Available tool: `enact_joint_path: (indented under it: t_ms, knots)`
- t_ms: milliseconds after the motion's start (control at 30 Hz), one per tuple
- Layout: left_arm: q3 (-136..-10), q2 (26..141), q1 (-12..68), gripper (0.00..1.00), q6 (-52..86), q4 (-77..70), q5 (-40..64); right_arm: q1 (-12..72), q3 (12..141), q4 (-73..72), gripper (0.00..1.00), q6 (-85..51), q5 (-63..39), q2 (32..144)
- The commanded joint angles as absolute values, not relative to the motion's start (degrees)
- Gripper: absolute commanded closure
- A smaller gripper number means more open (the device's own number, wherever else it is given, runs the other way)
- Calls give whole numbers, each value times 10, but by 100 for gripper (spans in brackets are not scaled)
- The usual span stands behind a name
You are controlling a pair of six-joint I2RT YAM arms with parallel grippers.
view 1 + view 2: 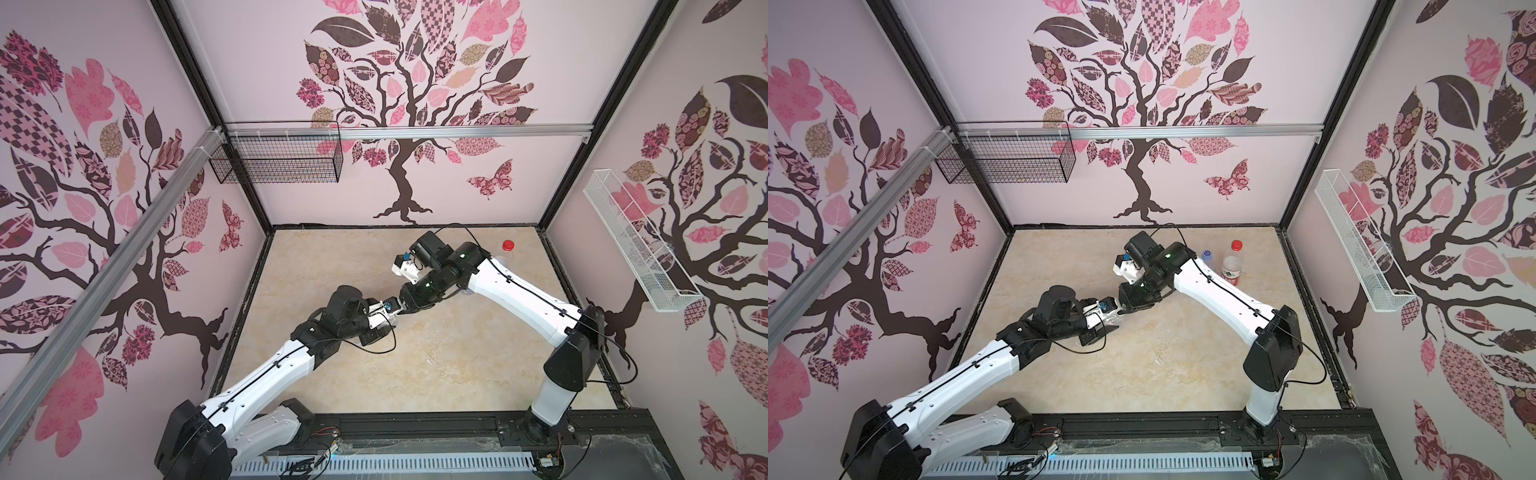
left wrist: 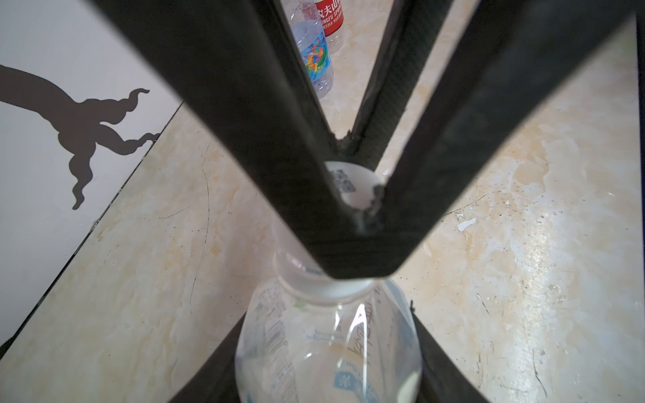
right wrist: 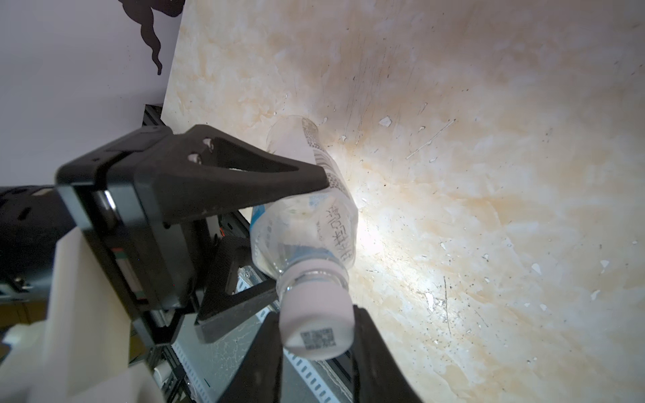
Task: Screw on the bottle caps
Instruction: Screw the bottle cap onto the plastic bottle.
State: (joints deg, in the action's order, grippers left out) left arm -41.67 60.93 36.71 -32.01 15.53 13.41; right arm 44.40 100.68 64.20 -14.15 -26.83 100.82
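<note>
Beige marble-patterned worktop (image 1: 457, 374) sits inside tree-papered walls. Near its middle the left tool (image 3: 302, 232) clamps the body of the tall clear plastic bottle with a white-blue label (image 2: 328, 349). The right tool (image 3: 316, 352) is closed tight on the white round plastic cap with a dark code mark (image 3: 314, 314), which is seated on that bottle's neck. The step looks like tightening; next the cap needs twisting while the body is held fast. Beyond that bottle, the red-labelled clear bottle (image 1: 1233, 270) and the squat bluish bottle (image 2: 316, 59) appear capped. The threads are hidden, so how far the cap is screwed down cannot be told.
</note>
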Motion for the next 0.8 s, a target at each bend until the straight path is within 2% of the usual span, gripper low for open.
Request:
enact_joint_path:
  t_ms: [0, 200, 267, 467, 700, 767]
  knots:
    - [-442, 580, 401, 62, -348, -52, 168, 449, 993, 601, 78, -257, -332, 1043]
    - [-427, 601, 439, 62, -406, -108, 90, 419, 920, 494, 77, -450, -349, 1013]
    - [-426, 612, 455, 62, -432, -114, 71, 406, 906, 482, 74, -513, -327, 1006]
    - [-400, 621, 465, 61, -443, -139, 45, 401, 781, 319, 66, -714, -328, 955]
    - [-395, 625, 452, 61, -402, -62, 17, 397, 788, 360, 59, -686, -247, 905]
    - [-400, 629, 443, 61, -381, -42, 21, 397, 791, 373, 55, -668, -228, 892]
